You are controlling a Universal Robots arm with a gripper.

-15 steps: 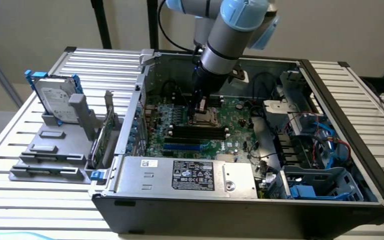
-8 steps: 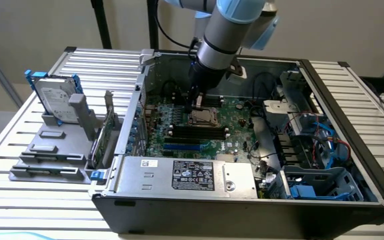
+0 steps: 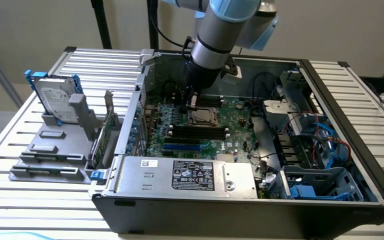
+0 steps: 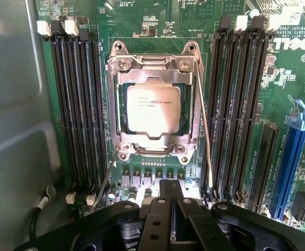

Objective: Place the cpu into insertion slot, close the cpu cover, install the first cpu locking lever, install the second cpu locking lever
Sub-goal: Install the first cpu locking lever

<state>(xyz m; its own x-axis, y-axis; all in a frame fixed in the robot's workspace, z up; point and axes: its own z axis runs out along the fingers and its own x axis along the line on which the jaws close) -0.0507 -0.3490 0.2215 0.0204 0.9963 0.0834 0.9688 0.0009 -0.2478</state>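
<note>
The hand (image 4: 171, 206) has its two fingers pressed together, and there is nothing between them. In the exterior view the hand (image 3: 193, 104) hangs low inside the open computer case (image 3: 245, 212), which lies on the worktop (image 3: 18, 200). It is just over the green board (image 4: 157, 21). Straight ahead of the fingertips, and near them, lies the cpu cover (image 4: 152, 72). The cover is down flat. The cpu (image 4: 153, 108) shows through the hole in its middle. It sits in the insertion slot (image 4: 123, 112), and the slot's dark edge peeks out around the chip. A thin wire lever (image 4: 203, 125) runs along the side of the cover that faces the blue slot (image 4: 291, 157). Its long line points from the far end of the cover back toward the hand, and its loose end stops close to the fingertips. A second lever (image 4: 104, 180) slants away from the cover's near corner on the other side, beside the black memory slots (image 4: 79, 104). Both levers look loose and not hooked down. The lever on the blue slot's side seems the nearer one to the hand.
</note>
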